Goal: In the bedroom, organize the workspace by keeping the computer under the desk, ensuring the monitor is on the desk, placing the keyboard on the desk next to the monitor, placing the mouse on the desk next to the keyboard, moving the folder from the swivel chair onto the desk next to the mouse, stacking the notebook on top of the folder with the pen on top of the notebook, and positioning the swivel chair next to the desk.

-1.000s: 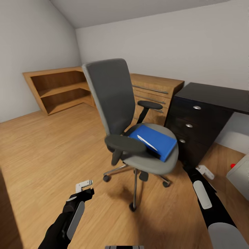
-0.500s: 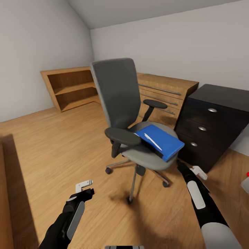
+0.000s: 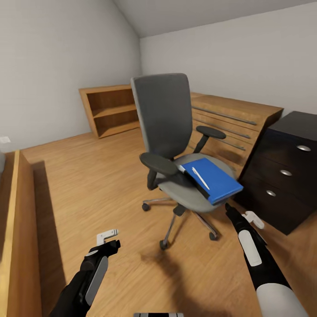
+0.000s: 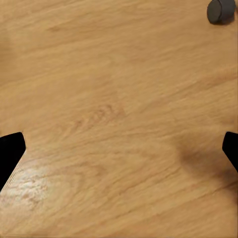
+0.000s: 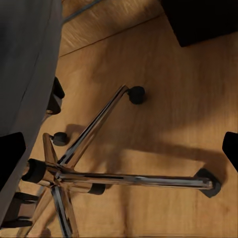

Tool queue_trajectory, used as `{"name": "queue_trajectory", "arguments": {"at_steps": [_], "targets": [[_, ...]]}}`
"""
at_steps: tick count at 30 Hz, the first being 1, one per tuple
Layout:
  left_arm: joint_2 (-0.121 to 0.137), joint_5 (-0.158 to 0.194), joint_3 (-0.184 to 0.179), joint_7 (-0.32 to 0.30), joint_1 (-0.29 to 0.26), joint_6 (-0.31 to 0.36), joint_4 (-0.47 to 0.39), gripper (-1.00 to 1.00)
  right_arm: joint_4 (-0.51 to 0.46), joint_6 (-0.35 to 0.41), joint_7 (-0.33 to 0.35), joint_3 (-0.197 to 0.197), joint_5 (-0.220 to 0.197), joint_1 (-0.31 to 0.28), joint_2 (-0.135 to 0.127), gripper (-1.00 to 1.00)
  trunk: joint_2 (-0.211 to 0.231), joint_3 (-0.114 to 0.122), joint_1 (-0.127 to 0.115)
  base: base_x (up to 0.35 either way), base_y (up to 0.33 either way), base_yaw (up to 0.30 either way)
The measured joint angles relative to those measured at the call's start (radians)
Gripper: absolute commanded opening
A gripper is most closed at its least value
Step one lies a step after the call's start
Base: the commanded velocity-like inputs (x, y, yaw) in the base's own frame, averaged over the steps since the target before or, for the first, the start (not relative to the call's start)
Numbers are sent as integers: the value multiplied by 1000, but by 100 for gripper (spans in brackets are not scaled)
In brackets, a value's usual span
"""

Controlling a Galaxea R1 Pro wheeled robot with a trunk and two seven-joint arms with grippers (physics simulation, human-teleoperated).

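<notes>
My left pincer (image 3: 107, 237) and right pincer (image 3: 253, 218) hang low over the wood floor (image 3: 88, 185), both spread wide and holding nothing. Over the last second my view has swung left — the chair (image 3: 176, 136) now sits further right. The blue folder (image 3: 211, 178) lies on its seat with the pen (image 3: 200, 178) on top, just ahead of my right pincer — I judge the folder pickup comes next.

wooden shelf (image 3: 110, 110), wooden drawer unit (image 3: 233, 123), black drawer cabinet (image 3: 286, 171) along the walls
</notes>
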Motion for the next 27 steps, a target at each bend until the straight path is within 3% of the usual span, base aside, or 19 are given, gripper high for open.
{"name": "queue_trajectory", "arguments": {"at_steps": [4, 12, 22, 27], "targets": [[-2, -1, -2, -2, 0, -1, 1, 100, 0, 0, 0, 0, 1, 0, 0, 100, 0, 0, 0, -11, 0, 254], [-7, -1, -7, -2, 0, -1, 19, 100, 0, 0, 2, 0, -7, 0, 0, 100, 0, 0, 0, -265, -27, 216], [-7, 0, -46, -1, 0, -1, 25, 100, 2, 4, 8, 1, -9, 2, 1, 100, 0, 0, 0, -222, -2, 15], [-7, 0, -51, -1, 0, -2, 33, 100, -1, 8, 69, 2, -9, 28, 2, 100, 0, 0, 0, -43, 0, 0]]}}
